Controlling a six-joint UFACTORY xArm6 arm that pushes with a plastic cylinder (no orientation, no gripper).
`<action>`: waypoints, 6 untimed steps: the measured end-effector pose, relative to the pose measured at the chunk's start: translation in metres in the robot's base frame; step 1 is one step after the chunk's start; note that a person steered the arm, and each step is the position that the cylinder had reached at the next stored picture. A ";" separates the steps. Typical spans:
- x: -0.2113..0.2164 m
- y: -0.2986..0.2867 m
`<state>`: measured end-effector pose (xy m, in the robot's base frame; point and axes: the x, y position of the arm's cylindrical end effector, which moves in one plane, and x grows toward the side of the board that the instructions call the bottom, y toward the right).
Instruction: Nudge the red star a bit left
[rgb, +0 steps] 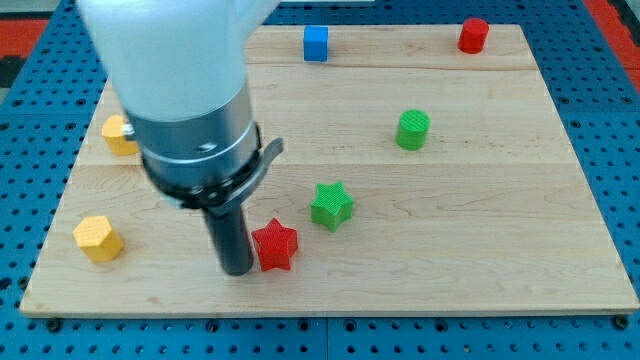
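The red star (276, 245) lies on the wooden board (450, 250) near the view's bottom, left of centre. My tip (237, 269) stands just left of the red star, touching or almost touching its left side. The dark rod rises from there into the arm's grey and white body, which hides the board's upper left part.
A green star (331, 205) sits up and right of the red star. A green cylinder (412, 130), a blue cube (316, 43) and a red cylinder (473, 35) lie further up. Two yellow blocks (98, 238) (118, 135) sit at the left.
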<state>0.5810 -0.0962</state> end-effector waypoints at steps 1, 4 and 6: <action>0.036 0.035; -0.029 0.070; -0.073 0.099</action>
